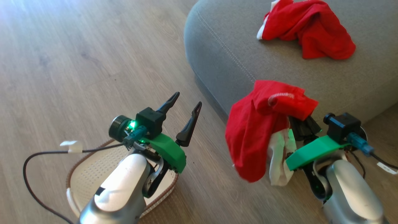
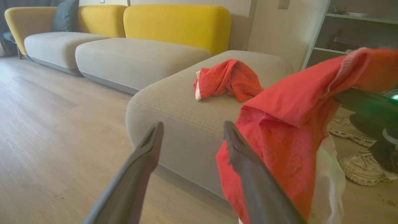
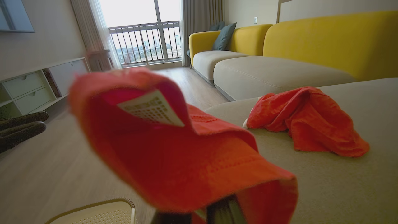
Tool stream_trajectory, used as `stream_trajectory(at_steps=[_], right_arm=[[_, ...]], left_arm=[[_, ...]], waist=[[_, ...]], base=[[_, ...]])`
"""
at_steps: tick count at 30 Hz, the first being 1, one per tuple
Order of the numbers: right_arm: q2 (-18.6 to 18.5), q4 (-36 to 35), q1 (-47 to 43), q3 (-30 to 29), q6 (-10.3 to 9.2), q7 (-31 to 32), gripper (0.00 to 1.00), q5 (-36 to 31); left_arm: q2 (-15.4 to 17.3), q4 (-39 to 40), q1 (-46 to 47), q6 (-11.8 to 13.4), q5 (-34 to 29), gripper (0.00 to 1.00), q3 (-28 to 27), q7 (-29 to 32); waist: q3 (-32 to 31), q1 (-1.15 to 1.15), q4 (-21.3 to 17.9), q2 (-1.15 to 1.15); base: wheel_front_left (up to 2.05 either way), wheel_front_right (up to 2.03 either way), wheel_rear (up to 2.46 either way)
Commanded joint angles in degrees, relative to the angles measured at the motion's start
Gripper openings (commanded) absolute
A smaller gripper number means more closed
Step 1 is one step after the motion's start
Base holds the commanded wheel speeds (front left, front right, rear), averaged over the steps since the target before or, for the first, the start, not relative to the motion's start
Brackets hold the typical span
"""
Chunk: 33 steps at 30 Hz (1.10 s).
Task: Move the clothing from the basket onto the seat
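Hanging from right gripper (image 1: 303,124), red garment (image 1: 252,137) droops vertically.

the left gripper (image 1: 188,99) hangs empty at the lower left of the head view, its two dark fingers (image 2: 141,168) spread wide, pointing up and to the right. the right gripper (image 1: 304,126) sits at the lower right, fingers mostly hidden, pinched on a red garment (image 1: 252,137) draped over them.

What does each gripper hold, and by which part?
The right gripper holds a red fabric garment with white trim near its bunched top; the cloth hides the exact spot. The left gripper is open, empty.
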<state>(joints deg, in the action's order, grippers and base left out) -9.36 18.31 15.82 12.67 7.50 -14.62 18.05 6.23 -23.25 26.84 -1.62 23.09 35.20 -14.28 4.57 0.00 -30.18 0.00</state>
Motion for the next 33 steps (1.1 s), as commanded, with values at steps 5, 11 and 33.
stream_trajectory(at_steps=[5,11,33], right_arm=[[-4.5,-3.1,5.0,1.6,-0.01,-0.2,0.0,-2.5],[-9.3,-1.1,15.0,2.2,-0.01,0.0,0.0,-4.1],[-23.9,17.5,49.2,-11.4,-0.01,3.6,0.0,-12.3]], left_arm=[[0.1,1.4,3.0,-1.0,-1.8,1.0,-1.3,-0.7],[0.8,1.7,3.4,-1.4,-3.6,1.0,-0.7,-0.7],[4.5,6.4,8.6,-3.2,-6.7,1.0,3.5,4.0]], waist=[[2.9,0.0,-0.8,0.0],[7.0,0.0,-1.1,0.0],[21.9,0.0,7.0,0.0]], base=[[0.0,0.0,0.0],[0.0,0.0,0.0],[0.0,0.0,0.0]])
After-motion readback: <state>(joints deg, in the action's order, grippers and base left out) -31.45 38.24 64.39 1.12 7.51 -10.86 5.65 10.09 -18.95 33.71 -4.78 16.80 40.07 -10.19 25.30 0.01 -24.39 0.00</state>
